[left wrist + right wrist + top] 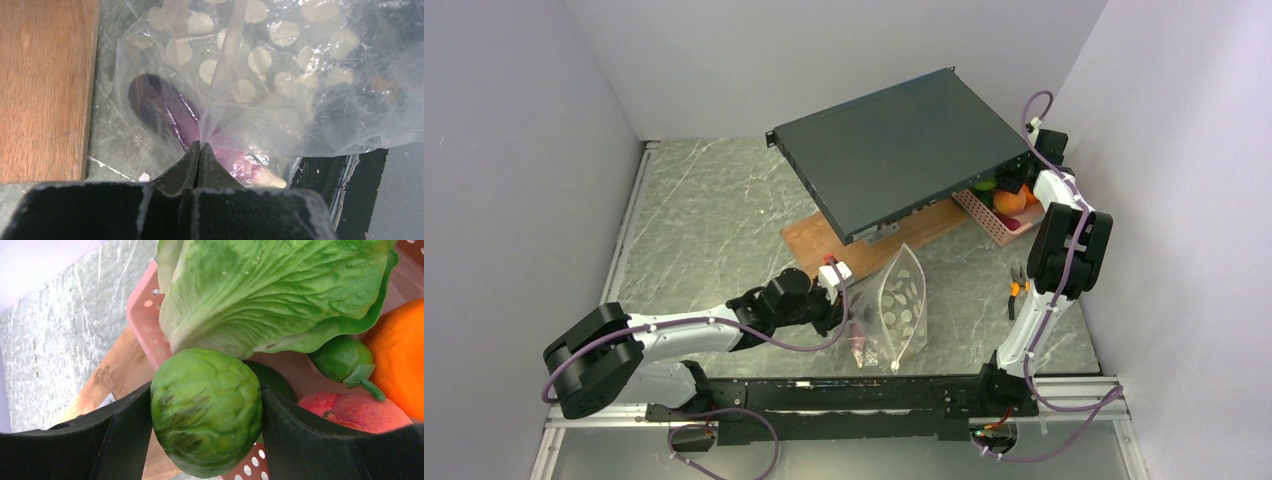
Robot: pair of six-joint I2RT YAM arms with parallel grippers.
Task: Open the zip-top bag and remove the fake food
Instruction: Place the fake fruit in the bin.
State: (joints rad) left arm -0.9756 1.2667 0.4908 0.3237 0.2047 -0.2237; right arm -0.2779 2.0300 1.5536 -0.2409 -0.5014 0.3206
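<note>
**Bag film pinched left, green fruit being released right**

Left gripper (200,150): jaws fully closed, tips together on a fold of clear dotted film of the zip-top bag (280,80). Through the film, at 11 o'clock of the tips, a purple eggplant (160,107), low against the marble table (102,135). Wooden board (45,85) at 9 o'clock, apart from the bag. In the top view, bag at 6 o'clock of the table, near the front edge, partly puffed up, left gripper at its 9 o'clock side.

Right gripper (206,412): opening around a green scaly fruit (205,385), 1 finger (125,430) touching each side. Around it, more fake food (1009,200): lettuce (270,290) at 12 o'clock, small green stemmed piece (342,360) at 2, orange (400,360) at 3, red fruit (357,412) at 4, all in a pink basket (142,310). In the top view, basket at 2 o'clock of the table, partly under a dark flat panel (899,150) tilted over the board. Orange-handled pliers (1017,290) at 3 o'clock of the bag, well apart.
</note>
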